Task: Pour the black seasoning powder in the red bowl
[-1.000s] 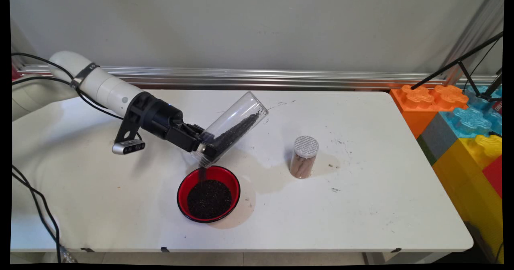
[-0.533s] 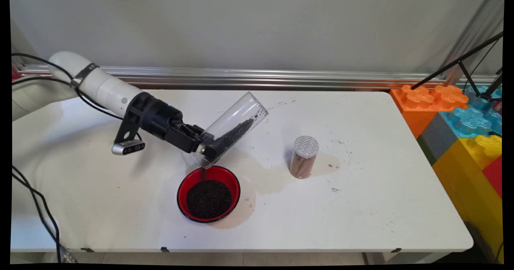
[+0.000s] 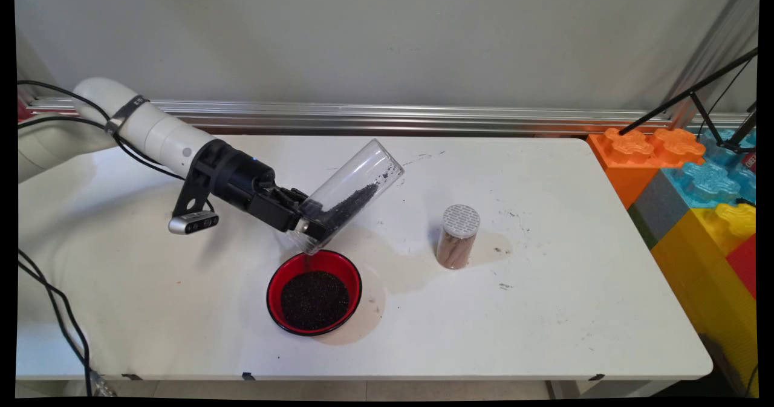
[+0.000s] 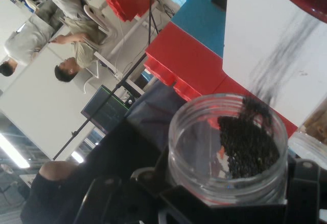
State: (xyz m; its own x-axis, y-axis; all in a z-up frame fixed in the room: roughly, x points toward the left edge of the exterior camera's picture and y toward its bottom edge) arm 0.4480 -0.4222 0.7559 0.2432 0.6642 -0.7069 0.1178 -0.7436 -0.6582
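- Clear plastic makes up the jar (image 3: pixel 349 192), which the tool (image 3: pixel 305 221) grips near its open mouth, the fingers clamped on either side of the neck.
- The jar is tilted, its closed base raised toward the far right and its mouth pointing down and to the near left, just above the far rim of the red bowl (image 3: pixel 314 291).
- Black grains (image 3: pixel 351 201) lie along the lower wall of the jar; in the hand view they heap at the lip (image 4: pixel 249 142), and a thin dark stream appears to fall from the mouth, though it is faint and blurred.
- The bowl stands on the white desk (image 3: pixel 544 310) and holds a mound of the same black grains.
- A second small jar (image 3: pixel 458 236) with a grey perforated lid and brownish contents stands upright to the right of the bowl, well apart from the tool.
- Large coloured building blocks (image 3: pixel 701 201) are stacked beside the desk's right end.
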